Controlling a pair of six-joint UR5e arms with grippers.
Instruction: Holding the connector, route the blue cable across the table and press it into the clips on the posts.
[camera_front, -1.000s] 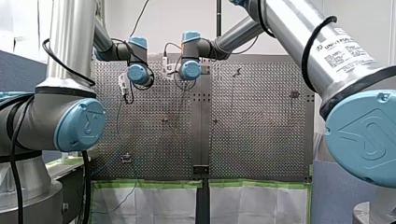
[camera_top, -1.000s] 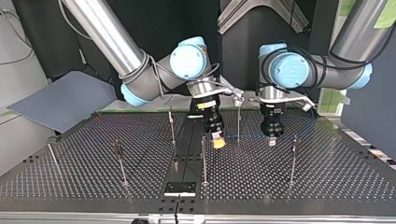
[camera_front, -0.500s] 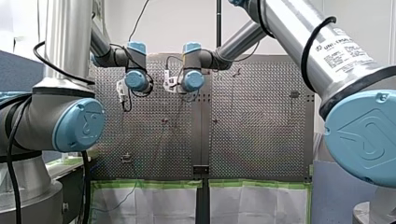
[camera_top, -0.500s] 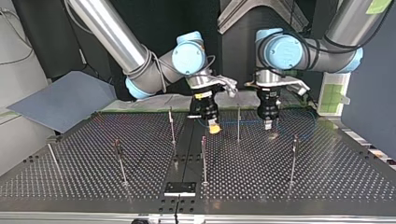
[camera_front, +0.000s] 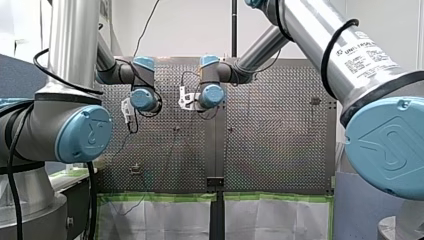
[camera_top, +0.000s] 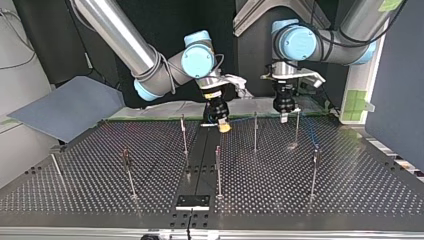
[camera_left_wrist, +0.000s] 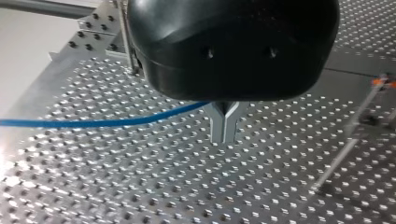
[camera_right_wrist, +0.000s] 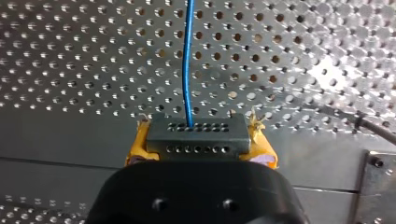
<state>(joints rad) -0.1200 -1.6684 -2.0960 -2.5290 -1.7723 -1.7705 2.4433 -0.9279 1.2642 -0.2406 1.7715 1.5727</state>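
Perforated steel table (camera_top: 100, 165), set with thin upright posts, dark backdrop behind the arms.

1. Right gripper (camera_right_wrist: 196, 140): yellow pads (camera_right_wrist: 134, 148) are closed on the black connector (camera_right_wrist: 195, 133). The blue cable (camera_right_wrist: 188, 60) leaves the connector straight ahead over the holes.
2. Left gripper (camera_left_wrist: 225, 139): metal fingers (camera_left_wrist: 217, 126) are shut together. The cable enters from the side at their root and seems to be pinched there; the contact itself is hidden.
3. Cable span: a faint blue line runs between the two grippers in the top view, at the table's far edge, right of centre. It passes close to one far post (camera_top: 255, 131), and I cannot tell whether it touches.
4. Change: a second ago both grippers hung low over the table's middle. Both have since drawn back to the far edge and risen, carrying connector and cable with them.
5. Reading: no clip shows the cable seated. The pull-back probably takes up slack and lines the span up behind the far posts, so pressing-in is yet to come.
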